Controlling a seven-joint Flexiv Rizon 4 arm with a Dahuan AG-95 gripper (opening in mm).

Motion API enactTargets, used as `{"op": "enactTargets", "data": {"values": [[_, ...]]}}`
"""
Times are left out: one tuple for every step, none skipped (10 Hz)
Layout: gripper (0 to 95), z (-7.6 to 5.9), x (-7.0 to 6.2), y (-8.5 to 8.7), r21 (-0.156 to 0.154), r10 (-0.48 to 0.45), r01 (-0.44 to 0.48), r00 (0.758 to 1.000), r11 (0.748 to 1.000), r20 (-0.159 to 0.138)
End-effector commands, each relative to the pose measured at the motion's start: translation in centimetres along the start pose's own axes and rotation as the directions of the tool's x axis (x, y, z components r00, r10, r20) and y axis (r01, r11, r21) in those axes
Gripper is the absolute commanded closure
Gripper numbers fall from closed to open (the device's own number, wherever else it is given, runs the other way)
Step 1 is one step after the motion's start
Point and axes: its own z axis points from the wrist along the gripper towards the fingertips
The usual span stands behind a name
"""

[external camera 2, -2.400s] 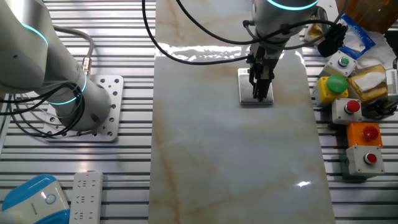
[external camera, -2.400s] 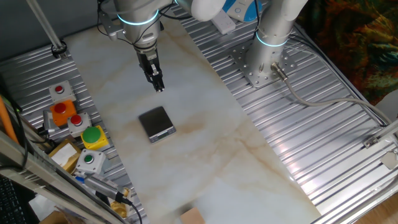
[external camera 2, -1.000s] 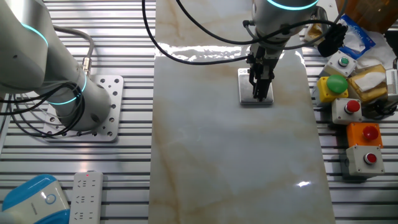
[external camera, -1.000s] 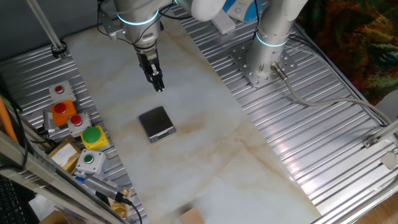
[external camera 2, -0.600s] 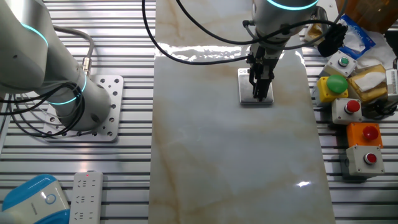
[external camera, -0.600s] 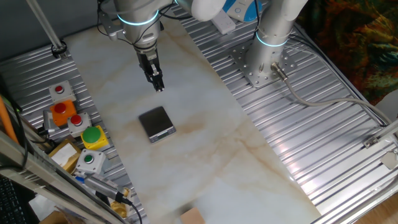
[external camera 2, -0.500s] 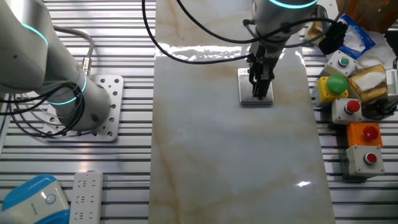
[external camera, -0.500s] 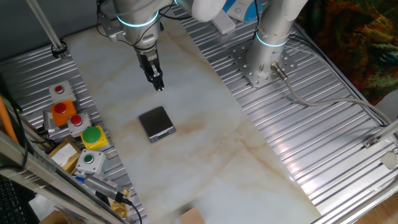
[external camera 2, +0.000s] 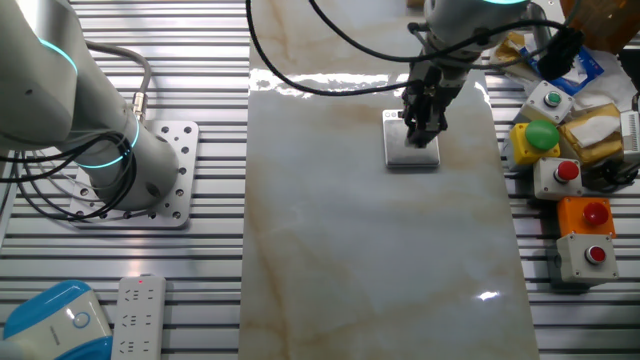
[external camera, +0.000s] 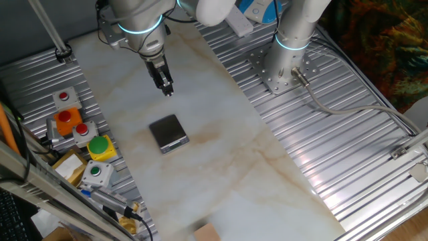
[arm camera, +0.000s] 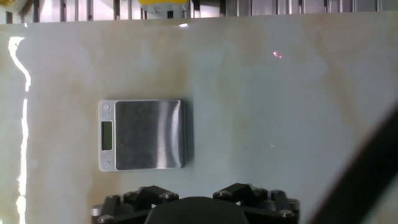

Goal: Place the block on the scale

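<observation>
The scale point(external camera: 168, 132), a small flat square with a dark glossy top and a silvery edge, lies on the marble board. It also shows in the other fixed view point(external camera 2: 412, 152) and in the hand view point(arm camera: 143, 135), with its display on the left. The block point(external camera: 208, 232), a light tan wooden cube, sits at the near edge of the board, cut off by the picture's bottom edge. It is out of view in the other two views. My gripper point(external camera: 166, 88) hangs above the board, beyond the scale and apart from it, far from the block. In the other fixed view the gripper point(external camera 2: 421, 130) overlaps the scale's far part. Its fingertips show at the bottom of the hand view.
Grey boxes with red point(external camera: 81, 130) and green point(external camera: 100, 146) push buttons stand left of the board, with a yellowish box point(external camera: 69, 167) beside them. A second arm's base point(external camera: 284, 67) is bolted on the ribbed metal table at the right.
The arm has begun to move. The gripper has shifted slightly away from the scale and its wrist has swung; before that it was still. The scale and block have not moved.
</observation>
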Motion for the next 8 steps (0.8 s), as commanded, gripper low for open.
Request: {"op": "enactTargets", "data": {"values": [[95.0,0.0,-0.1,0.0,-0.003,0.001,-0.001,1.0,1.0,-0.011],[95.0,0.0,-0.1,0.0,-0.001,-0.001,0.001,1.0,1.0,-0.011],[95.0,0.0,-0.1,0.0,-0.003,-0.007,0.007,1.0,1.0,-0.011],[95.0,0.0,-0.1,0.0,-0.008,-0.012,0.012,1.0,1.0,-0.01],[95.0,0.0,-0.1,0.1,-0.01,-0.014,0.014,1.0,1.0,-0.011],[95.0,0.1,-0.2,0.5,-0.016,-0.015,0.015,1.0,1.0,-0.01],[95.0,0.3,-0.2,1.6,-0.02,-0.01,0.01,1.0,1.0,-0.011],[95.0,1.0,-0.3,3.9,-0.021,0.005,-0.005,1.0,1.0,-0.011]]}}
